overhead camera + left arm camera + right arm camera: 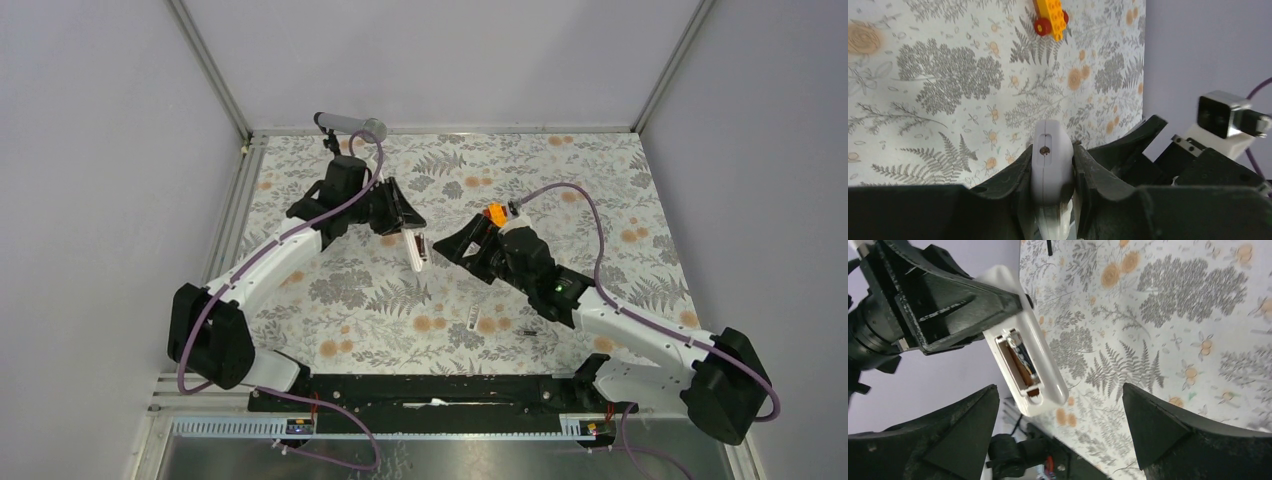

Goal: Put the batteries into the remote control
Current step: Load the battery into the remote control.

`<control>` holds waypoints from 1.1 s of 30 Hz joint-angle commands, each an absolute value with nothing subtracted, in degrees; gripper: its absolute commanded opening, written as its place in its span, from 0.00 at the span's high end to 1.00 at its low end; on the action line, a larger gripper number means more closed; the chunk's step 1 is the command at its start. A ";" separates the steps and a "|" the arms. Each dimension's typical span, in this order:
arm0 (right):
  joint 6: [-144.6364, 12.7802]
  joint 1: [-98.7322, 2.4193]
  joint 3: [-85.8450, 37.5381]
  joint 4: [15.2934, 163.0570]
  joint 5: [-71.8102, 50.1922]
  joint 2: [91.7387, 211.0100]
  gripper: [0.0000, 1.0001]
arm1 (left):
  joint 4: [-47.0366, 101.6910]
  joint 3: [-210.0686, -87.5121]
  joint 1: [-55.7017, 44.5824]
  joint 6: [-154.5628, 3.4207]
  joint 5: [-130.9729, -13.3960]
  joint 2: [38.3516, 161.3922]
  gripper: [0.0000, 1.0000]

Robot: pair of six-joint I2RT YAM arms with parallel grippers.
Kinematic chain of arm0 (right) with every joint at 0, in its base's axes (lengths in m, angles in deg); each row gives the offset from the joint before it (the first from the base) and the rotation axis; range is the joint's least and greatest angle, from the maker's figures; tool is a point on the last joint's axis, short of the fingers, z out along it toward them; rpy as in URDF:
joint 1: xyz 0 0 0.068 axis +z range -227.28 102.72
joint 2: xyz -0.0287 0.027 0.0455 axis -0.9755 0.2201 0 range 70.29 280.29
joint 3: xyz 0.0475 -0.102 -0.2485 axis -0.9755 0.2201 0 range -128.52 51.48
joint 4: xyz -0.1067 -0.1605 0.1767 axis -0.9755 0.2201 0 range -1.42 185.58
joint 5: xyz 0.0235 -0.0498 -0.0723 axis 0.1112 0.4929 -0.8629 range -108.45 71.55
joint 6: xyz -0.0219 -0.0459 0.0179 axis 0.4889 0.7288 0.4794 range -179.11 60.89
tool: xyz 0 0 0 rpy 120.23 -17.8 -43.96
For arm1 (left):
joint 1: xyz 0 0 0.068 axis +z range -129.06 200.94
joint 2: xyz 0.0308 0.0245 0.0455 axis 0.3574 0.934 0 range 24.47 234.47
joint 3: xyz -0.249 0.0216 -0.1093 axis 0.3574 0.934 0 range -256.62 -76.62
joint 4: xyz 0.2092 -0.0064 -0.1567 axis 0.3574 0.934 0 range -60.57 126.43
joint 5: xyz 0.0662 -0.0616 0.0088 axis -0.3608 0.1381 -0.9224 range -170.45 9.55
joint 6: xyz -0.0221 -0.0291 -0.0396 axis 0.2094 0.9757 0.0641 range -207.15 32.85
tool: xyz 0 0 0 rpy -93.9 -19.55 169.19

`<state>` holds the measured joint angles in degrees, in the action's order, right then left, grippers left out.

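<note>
My left gripper is shut on the white remote control and holds it above the table. In the left wrist view the remote control sits end-on between the left gripper's jaws. The right wrist view shows the remote control with its back compartment uncovered and one dark battery lying inside. My right gripper stands wide open just short of the remote's free end, holding nothing; it shows beside the remote as the right gripper. Another thin dark battery lies on the table by the right arm.
An orange toy car stands just behind the right gripper, seen too as the toy car. A small flat white cover piece lies on the floral table near the front. Grey walls close in the left, right and back.
</note>
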<state>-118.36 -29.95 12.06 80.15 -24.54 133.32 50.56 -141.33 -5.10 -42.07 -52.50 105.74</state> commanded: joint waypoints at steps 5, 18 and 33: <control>-140.47 -36.08 15.09 68.25 -11.96 131.67 0.00 | 41.28 -140.06 -4.64 -38.28 -59.86 102.07 1.00; -152.17 -38.38 17.27 61.15 -4.41 137.13 0.01 | 38.47 -138.75 -4.64 -30.86 -67.39 99.10 1.00; -158.75 -38.58 17.23 46.95 -2.86 144.15 0.01 | 37.63 -136.79 -5.03 -28.27 -62.99 98.48 1.00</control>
<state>-157.13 -38.30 17.83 53.01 -3.27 144.29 41.51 -136.89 -4.88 -29.48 -64.61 100.65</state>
